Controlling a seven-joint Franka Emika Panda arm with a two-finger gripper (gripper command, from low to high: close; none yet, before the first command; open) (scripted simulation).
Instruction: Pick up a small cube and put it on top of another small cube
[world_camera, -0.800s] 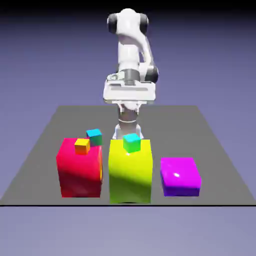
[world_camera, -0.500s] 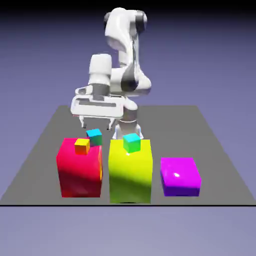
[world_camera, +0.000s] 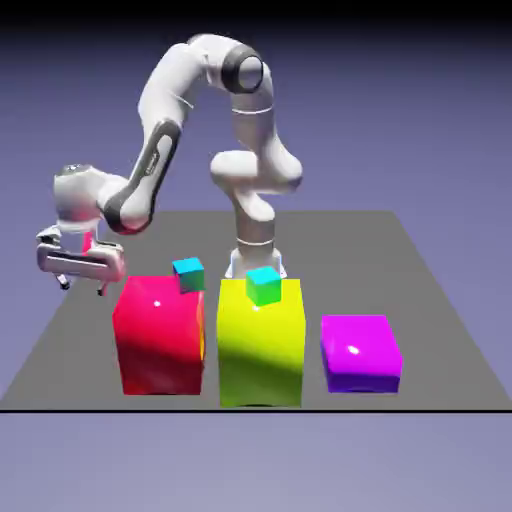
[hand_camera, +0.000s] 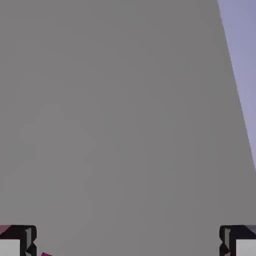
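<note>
Near the table's (world_camera: 70, 340) edge on the exterior view's left, the gripper (world_camera: 83, 289) hangs with fingers spread, presumably to admit the small cube (hand_camera: 46, 254), if that's the magenta sliver at the hand view's bottom.

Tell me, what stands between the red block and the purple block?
In the exterior view, a big yellow-green block stands between the red block and the purple block.
</note>
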